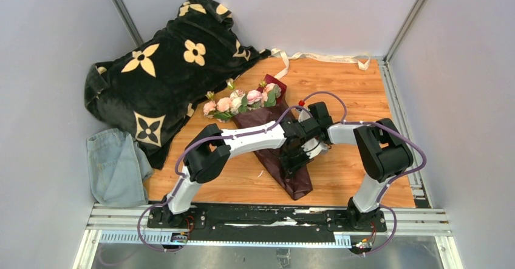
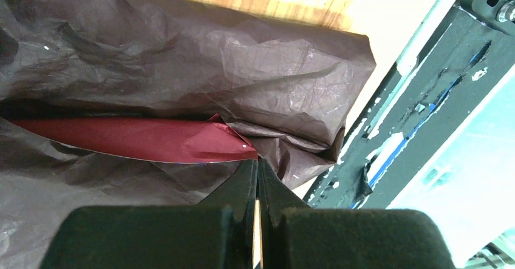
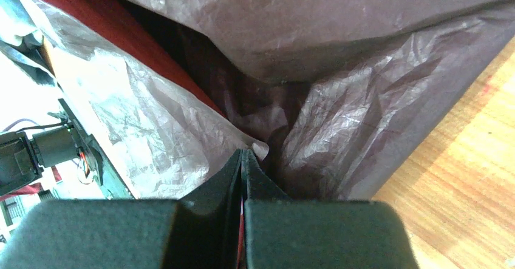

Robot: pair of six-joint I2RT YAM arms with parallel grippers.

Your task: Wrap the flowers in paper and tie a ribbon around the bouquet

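Mid-frame on the desk, bouquet lies slantwise, flowers toward upper left. I see left pincer closed, tips at the paper edge; right pincer closed too, pinching a paper fold.

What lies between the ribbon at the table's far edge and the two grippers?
The flowers and the wide upper end of the paper, shown in the top view.

The bouquet lies diagonally on the wooden table beside the blanket.
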